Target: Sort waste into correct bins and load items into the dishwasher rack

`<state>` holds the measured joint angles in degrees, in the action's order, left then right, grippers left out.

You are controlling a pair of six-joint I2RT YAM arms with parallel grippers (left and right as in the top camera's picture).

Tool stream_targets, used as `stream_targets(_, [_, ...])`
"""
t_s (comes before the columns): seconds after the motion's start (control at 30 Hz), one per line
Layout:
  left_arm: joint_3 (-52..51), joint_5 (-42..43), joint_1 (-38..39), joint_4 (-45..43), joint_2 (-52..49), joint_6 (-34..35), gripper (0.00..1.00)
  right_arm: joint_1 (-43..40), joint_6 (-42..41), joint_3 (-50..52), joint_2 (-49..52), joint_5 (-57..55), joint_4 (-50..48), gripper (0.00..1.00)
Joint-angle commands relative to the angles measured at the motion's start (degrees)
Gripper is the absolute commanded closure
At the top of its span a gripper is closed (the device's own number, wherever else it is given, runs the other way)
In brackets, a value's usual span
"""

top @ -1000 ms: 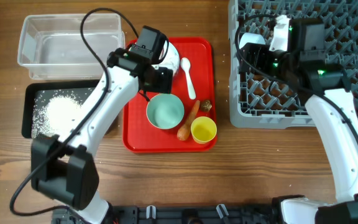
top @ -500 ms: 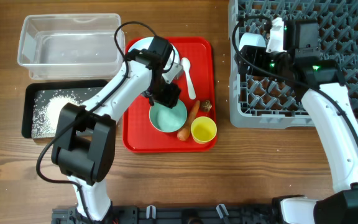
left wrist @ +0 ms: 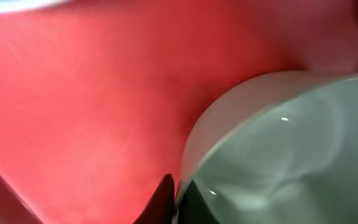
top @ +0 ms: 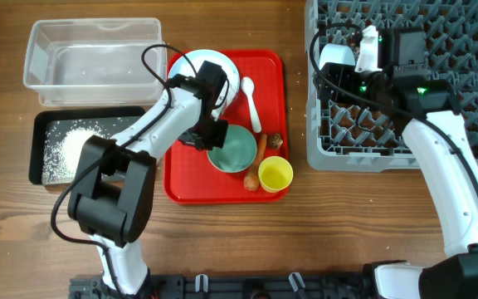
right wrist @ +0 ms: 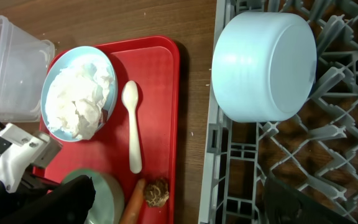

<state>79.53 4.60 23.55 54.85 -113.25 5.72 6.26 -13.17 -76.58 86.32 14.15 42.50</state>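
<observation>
My left gripper [top: 209, 134] is shut on the left rim of a pale green bowl [top: 236, 148] on the red tray; the left wrist view shows its fingertips [left wrist: 165, 198] pinching that rim, with the bowl [left wrist: 278, 155] at the right. A pale blue plate [top: 206, 71] holding crumpled tissue [right wrist: 79, 93], a white spoon [top: 251, 101], a carrot piece [top: 256, 159], a brown lump [top: 275, 141] and a yellow cup [top: 275, 174] share the tray. My right gripper [top: 357, 81] stands open over the grey dishwasher rack [top: 405, 133], beside a pale blue bowl [right wrist: 265, 65] lying in it.
The red tray [top: 181, 178] lies in the middle of the wooden table. A clear tub [top: 90, 50] stands at the far left, with a black tray [top: 40, 162] holding white rice [top: 77, 145] just in front of it. The rack fills the right side.
My left gripper came down from over the plate to the bowl's left rim and shut on it. The bowl slid slightly right against the carrot. The right arm barely moved.
</observation>
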Motion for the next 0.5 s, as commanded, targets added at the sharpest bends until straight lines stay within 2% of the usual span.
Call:
stream_targets(0.0, [1.3, 0.6, -0.3, -0.8, 0.2, 1.8, 0.96, 0.2, 1.0, 0.2, 0.6, 0.7, 0.0, 0.1])
stream_targets(0.1, [7.4, -3.0, -0.3, -0.5, 4.1, 2.5, 0.96, 0.2, 1.0, 0.2, 0.6, 1.0, 0.0, 0.11])
stream_targets(0.17, [10.3, -7.1, -0.3, -5.0, 9.6, 3.4, 0.96, 0.2, 1.0, 0.2, 0.6, 3.3, -1.0, 0.1])
stream_targets(0.33, [10.3, -7.2, 0.0, -13.8, 13.9, 3.6, 0.96, 1.2, 1.0, 0.2, 0.6, 7.1, -3.7, 0.1])
stream_targets(0.47, [10.3, -6.3, 0.8, -15.6, 14.1, 3.8, 0.96, 4.4, 1.1, 0.2, 0.6, 7.0, -7.6, 0.12])
